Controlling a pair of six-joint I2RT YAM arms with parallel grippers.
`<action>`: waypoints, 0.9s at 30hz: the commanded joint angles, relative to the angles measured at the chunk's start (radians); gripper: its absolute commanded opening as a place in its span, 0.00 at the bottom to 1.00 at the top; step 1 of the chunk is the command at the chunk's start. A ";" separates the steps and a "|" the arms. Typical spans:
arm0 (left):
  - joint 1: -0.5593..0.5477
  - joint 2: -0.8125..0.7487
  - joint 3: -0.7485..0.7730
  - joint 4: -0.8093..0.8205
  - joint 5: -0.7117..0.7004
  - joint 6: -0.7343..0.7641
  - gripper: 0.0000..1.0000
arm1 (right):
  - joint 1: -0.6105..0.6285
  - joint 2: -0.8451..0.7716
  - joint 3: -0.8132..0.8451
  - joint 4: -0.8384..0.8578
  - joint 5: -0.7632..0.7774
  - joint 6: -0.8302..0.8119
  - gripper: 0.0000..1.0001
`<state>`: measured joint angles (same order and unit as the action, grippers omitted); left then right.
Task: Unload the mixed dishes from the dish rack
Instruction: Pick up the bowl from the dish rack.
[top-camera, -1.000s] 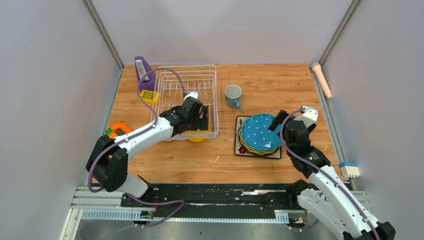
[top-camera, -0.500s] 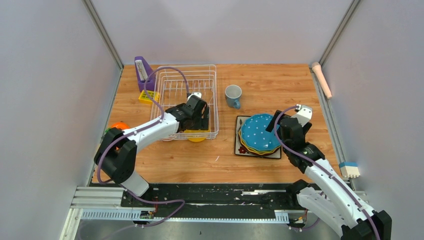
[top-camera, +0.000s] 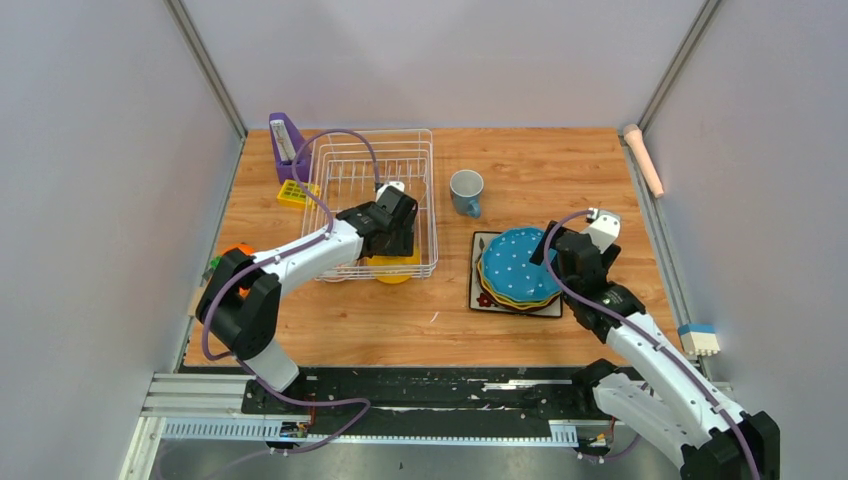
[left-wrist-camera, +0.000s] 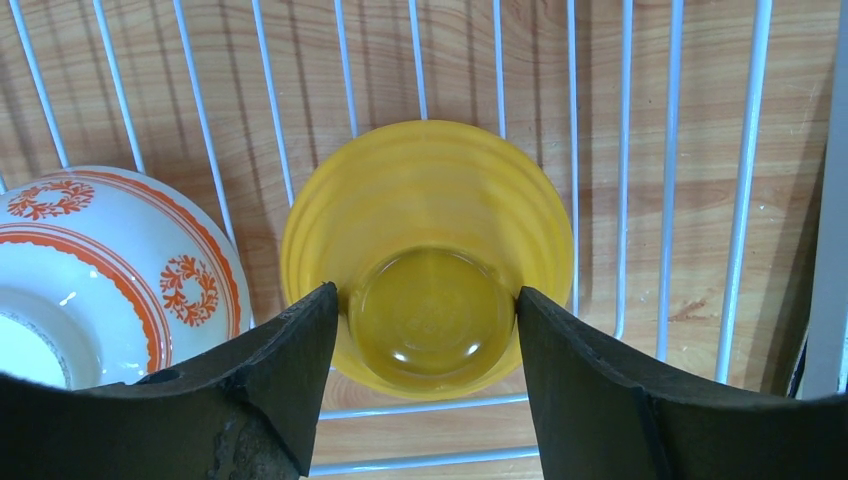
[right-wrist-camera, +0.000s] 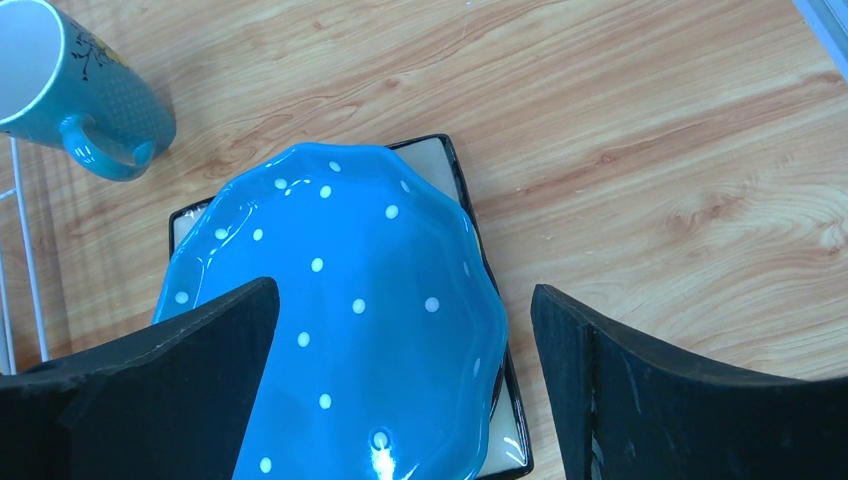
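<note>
At the desk's (top-camera: 560, 170) left edge I see an orange tape measure (top-camera: 237, 255). A purple holder (top-camera: 286, 140) stands in the far left corner with a small yellow block (top-camera: 293, 192) just beside it. Next comes the white wire rack (top-camera: 372, 170), near the desk's far left corner. Inside its near end a red-and-white bowl (left-wrist-camera: 90, 260) sits just left of a yellow bowl (left-wrist-camera: 430, 170). My left tool (left-wrist-camera: 425, 295) reaches down into the rack, its fingers set on either side of the yellow bowl's round centre. I cannot tell whether they press on it. Right of the rack a blue mug (top-camera: 466, 190) stands on the bare desk. Nearer me, a blue dotted plate (top-camera: 515, 262) tops a stack on a light, dark-rimmed square plate (top-camera: 477, 297). My right tool (right-wrist-camera: 405, 295) hangs over that stack's right side, released, fingers spread wide with nothing between them.
</note>
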<state>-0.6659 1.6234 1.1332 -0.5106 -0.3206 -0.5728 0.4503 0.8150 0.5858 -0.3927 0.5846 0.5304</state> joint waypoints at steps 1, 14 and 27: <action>0.003 0.005 0.034 -0.013 -0.018 0.004 0.72 | -0.002 0.015 0.027 0.018 0.011 0.016 1.00; 0.003 -0.009 0.039 -0.045 -0.001 -0.007 0.57 | -0.002 0.048 0.032 0.018 0.030 0.017 1.00; 0.003 -0.112 0.029 -0.042 -0.015 -0.006 0.42 | -0.002 0.018 0.028 0.016 0.019 0.020 1.00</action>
<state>-0.6655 1.5875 1.1492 -0.5522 -0.3229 -0.5743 0.4503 0.8566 0.5861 -0.3939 0.5934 0.5308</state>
